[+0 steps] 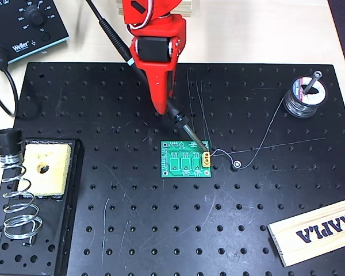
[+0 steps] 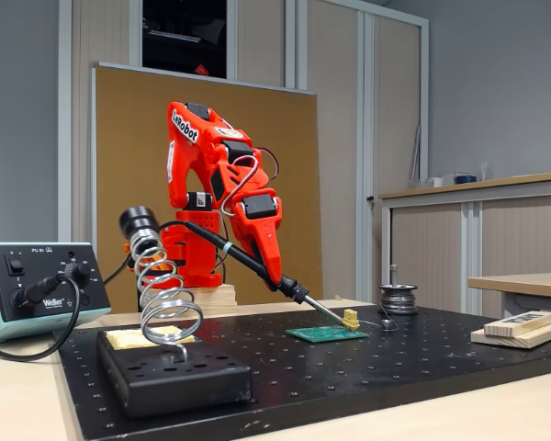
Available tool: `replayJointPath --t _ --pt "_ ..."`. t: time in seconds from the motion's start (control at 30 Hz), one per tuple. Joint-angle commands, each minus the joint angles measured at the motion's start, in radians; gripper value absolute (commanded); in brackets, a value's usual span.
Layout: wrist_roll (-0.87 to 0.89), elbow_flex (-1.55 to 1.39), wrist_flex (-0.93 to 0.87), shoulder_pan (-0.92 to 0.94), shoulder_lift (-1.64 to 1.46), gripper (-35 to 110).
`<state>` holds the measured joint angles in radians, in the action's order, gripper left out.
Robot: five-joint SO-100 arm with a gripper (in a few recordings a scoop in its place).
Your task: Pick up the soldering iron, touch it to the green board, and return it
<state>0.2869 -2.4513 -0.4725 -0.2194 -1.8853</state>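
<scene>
- The soldering iron [image 1: 161, 98] is in my fingers. It slants from the upper left of the overhead view down to the middle, and its thin metal tip sits at the yellow connector on the right edge of the green board [image 1: 184, 161].
- I think the iron is light, long and stiff. The black handle looks smooth, so it could slip or twist. The tip is likely hot, and the black cable may tug at the back end.
- I think the best place to hold it is the handle, close to the front, away from the tip. That is about where I have it.
- The green board lies flat near the middle of the black table [image 1: 103, 241]. It looks thin and light, so a hard push could slide it.
- My fingers [image 1: 161, 95] are closed around the iron's handle.
- In the fixed view, the red arm [image 2: 216, 175] bends over and reaches down to the right, toward the board.
- The spring holder [image 1: 17, 195] waits at the lower left of the overhead view, well apart from the iron.
</scene>
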Motion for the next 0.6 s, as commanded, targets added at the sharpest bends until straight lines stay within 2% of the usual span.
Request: replayJointPath --t 0.0,0.27,0.57 --pt "0.015 -0.009 0.014 -0.018 -0.035 0" --pt "0.017 -0.061 0.002 -0.011 -0.1 0" --pt "-0.035 -0.124 -0.144 0.048 -0.311 0"
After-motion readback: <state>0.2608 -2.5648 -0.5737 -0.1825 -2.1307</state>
